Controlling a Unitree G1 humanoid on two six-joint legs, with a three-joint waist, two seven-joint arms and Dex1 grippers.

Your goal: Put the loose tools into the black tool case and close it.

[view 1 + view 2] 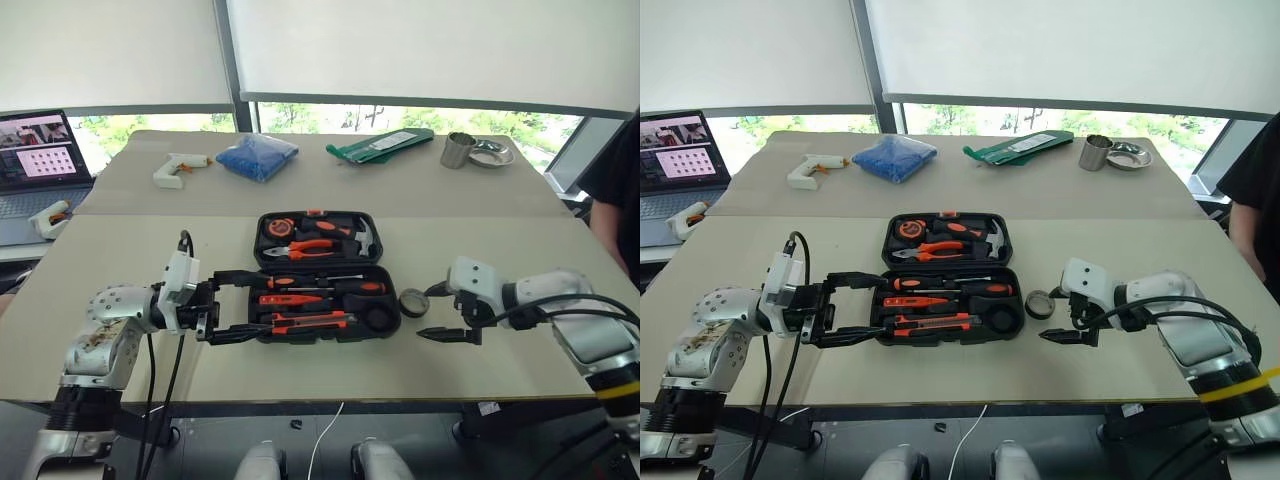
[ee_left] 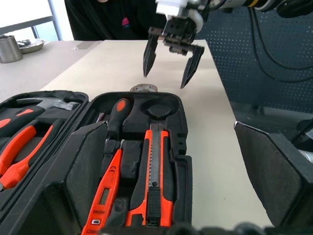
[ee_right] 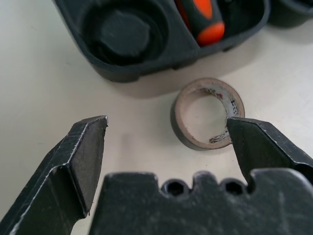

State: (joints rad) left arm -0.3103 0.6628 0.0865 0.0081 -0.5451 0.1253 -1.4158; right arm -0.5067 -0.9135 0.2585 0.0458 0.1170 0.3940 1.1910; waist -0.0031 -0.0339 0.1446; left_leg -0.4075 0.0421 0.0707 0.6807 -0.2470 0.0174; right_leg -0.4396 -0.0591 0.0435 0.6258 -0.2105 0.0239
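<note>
- A beige table (image 1: 120, 320) is seen before blinded windows; a laptop (image 1: 40, 160) is noted far left.
- The left gripper (image 1: 232, 305) is spread wide, empty, at the case's left edge.
- One open black tool case (image 1: 385, 318) holds three screwdrivers (image 1: 325, 285) and one utility knife (image 1: 310, 322).
- One tape roll (image 1: 413, 301) lies just right of it.
- The right gripper (image 1: 438, 313) is spread wide, empty, over the roll.

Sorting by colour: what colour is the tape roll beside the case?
Grey outside, tan cardboard core; the tape roll shows best in the right wrist view.

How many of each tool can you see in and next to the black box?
Screwdrivers: 3
Utility knife: 1
Pliers: 1
Hammer: 1
Tape measure: 1
Tape roll: 1
Total: 8
</note>
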